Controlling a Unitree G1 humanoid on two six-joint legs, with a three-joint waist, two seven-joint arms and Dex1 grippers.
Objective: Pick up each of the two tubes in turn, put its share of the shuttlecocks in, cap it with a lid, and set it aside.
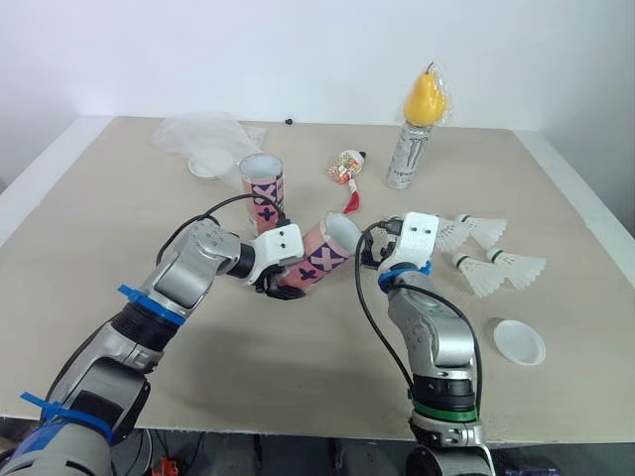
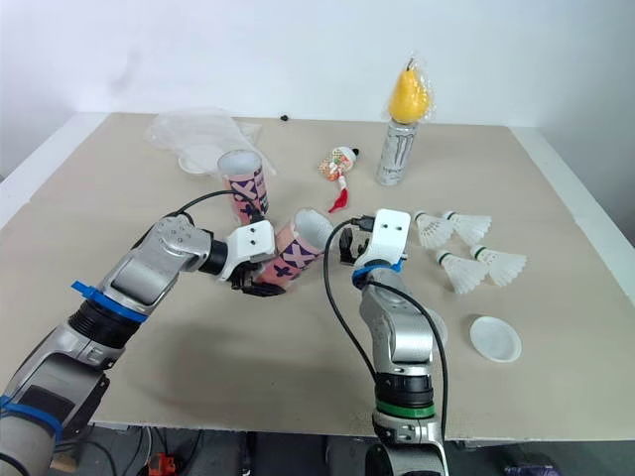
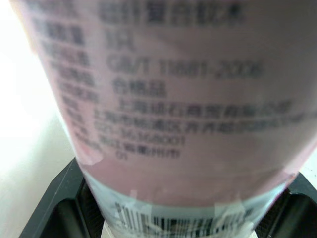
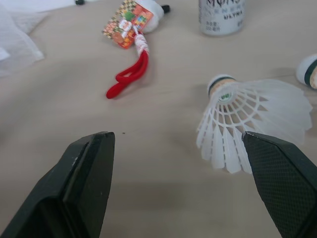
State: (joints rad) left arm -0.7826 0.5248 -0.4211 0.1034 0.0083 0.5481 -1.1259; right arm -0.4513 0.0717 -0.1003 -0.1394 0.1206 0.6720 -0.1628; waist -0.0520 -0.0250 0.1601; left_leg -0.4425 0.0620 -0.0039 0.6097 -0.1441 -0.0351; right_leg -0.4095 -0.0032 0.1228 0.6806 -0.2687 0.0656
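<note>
**Operator:** State of the left pincer?

**Technician:** The left pincer (image 1: 280,286) is clamped on the lower end of the tilted tube (image 1: 322,253), which is pink with dark cross marks. Its black fingers (image 3: 52,208) flank the barcode end. The open mouth slants up toward the right pincer. Whether the base touches the worktop (image 1: 109,228) cannot be told.

**Operator:** And the right pincer?

**Technician:** The right pincer (image 4: 178,148) is spread wide and holds nothing. It hovers just beside the tube mouth. One shuttlecock (image 4: 247,116) lies on the worktop just ahead of it, nearer one finger.

**Operator:** Remaining items?

**Technician:** Three further shuttlecocks (image 2: 466,226) lie to the robot's right of that one. A white lid (image 1: 519,341) lies near the front right. The upright tube (image 1: 263,186) stands behind the tilted one, mouth open. Behind it, a second white lid (image 1: 206,164) lies at the edge of a clear plastic bag (image 1: 203,134). To the right of the bag lie a red-corded charm (image 1: 347,171) and an energy drink can (image 1: 405,154), which carries a wrapped yellow pear (image 1: 425,97).
</note>
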